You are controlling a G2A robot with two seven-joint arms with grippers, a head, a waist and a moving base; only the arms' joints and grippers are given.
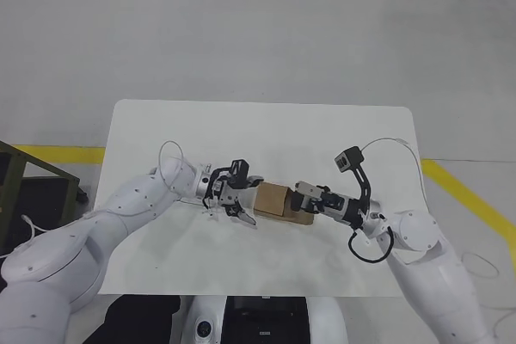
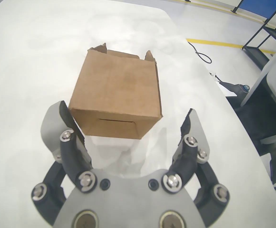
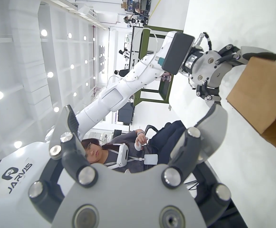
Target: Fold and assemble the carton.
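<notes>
carton [image 1: 273,199] | my left pincer [image 1: 243,203] at its 9 o'clock, released, one pad touching | my right pincer [image 1: 303,202] at 3 o'clock, released

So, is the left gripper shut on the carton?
No, the left gripper is open, jaws wide apart, with the carton just ahead.

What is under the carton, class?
White table shows all around the carton; the patch directly beneath it is covered by the carton itself.
</notes>
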